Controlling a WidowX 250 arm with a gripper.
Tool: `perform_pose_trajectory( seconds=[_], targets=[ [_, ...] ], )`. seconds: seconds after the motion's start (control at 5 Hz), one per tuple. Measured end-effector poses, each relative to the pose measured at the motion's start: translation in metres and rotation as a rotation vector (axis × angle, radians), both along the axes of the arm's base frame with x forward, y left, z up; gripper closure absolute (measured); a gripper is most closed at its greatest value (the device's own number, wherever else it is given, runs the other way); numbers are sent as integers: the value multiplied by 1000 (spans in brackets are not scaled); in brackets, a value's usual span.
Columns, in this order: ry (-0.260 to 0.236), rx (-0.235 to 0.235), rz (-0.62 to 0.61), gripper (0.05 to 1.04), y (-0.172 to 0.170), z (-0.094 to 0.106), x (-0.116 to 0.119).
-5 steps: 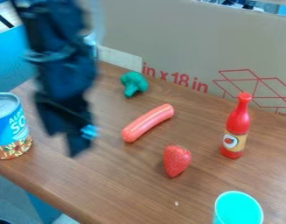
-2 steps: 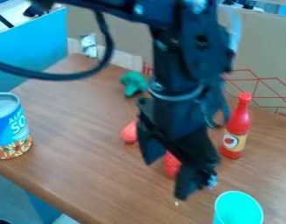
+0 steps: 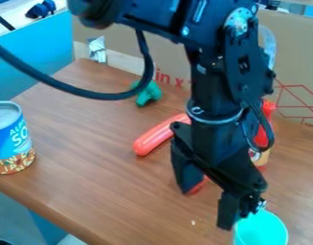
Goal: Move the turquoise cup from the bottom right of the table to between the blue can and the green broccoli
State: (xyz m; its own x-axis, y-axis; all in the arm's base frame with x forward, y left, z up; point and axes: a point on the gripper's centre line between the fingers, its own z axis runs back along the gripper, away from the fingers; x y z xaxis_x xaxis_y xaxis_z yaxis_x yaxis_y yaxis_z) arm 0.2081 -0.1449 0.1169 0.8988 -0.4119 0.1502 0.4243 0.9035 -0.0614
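The black gripper [image 3: 207, 203] hangs over the right-centre of the table, open, its two fingers spread wide. Behind its left finger a bit of the red strawberry [image 3: 197, 185] shows; the rest is hidden. Its right finger is beside the turquoise cup [image 3: 264, 230] at the bottom edge and overlaps the rim in the view. The orange-red sausage [image 3: 157, 138] lies left of the gripper, its upper end by the arm. Partly covered by the arm, the red bottle [image 3: 264, 136] stands to the right. Farther back lies the green broccoli [image 3: 149, 94].
A blue can [image 3: 9, 139] stands at the table's left edge. A cardboard box wall [image 3: 299, 62] runs along the back. A blue panel [image 3: 34, 60] is at the upper left, and a black cable loops from the arm across the upper left.
The gripper has swept from the left side over to the right, now near the cup. Along the way it passed over the sausage, which is mostly visible again. The objects have stayed put.
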Motion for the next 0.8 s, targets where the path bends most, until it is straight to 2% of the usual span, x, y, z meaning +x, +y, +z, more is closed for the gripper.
perform_pose_trajectory(
  seconds=[0.4,0.8],
  targets=[
    [-54,-15,29,83,-20,-5,9],
    [-34,20,40,83,-32,-25,21]
  ],
)
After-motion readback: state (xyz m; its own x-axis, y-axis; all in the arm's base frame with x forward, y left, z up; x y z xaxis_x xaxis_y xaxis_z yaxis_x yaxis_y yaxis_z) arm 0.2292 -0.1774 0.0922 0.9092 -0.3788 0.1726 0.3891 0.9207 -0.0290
